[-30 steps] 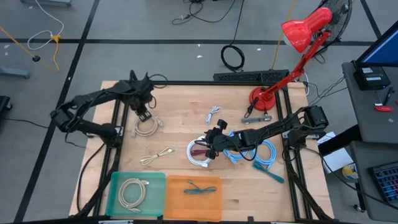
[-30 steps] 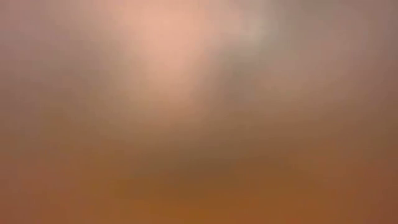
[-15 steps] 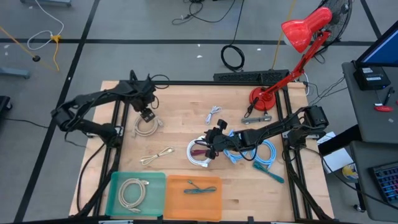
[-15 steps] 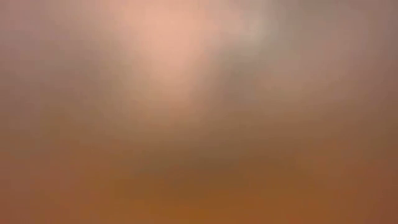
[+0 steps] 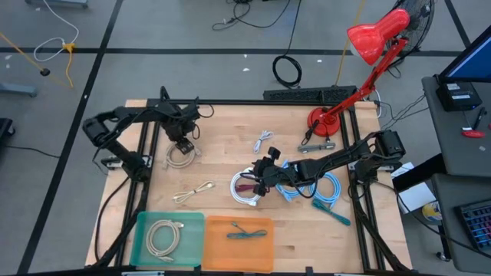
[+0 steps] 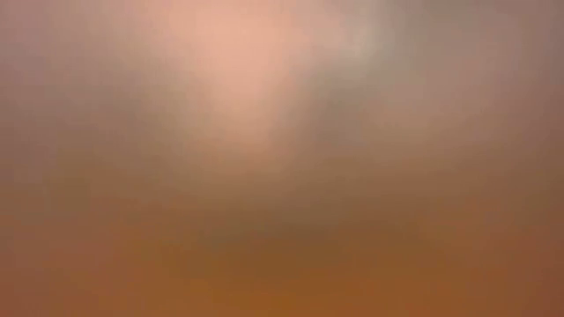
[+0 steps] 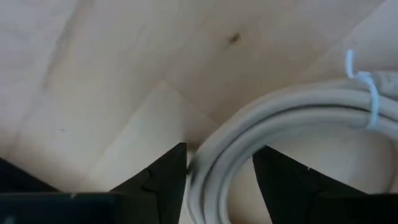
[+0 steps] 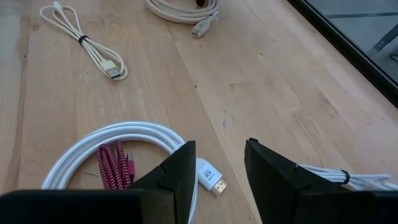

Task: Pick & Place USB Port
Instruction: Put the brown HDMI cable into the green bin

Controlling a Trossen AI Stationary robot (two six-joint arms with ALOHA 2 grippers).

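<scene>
- Left end effector (image 5: pixel 181 143) has dropped down toward the table; fingers apart, straddling the beige cable coil (image 5: pixel 181 156), nothing lifted yet.
- Coil hasn't moved, so the grasp is likely still pending.
- Right end effector (image 5: pixel 257 184) unchanged, part open, empty, over the white cable (image 5: pixel 244 192).

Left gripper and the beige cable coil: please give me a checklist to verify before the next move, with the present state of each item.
1. Left gripper open: ok.
2. Beige cable coil passes between its fingers: ok.
3. Coil lies on the table, not lifted: ok.
4. Green tray reachable, already holding one cable: ok.
5. Right gripper away, over the white cable, open: ok.
6. Low view usable: not ok, fully blurred.
</scene>
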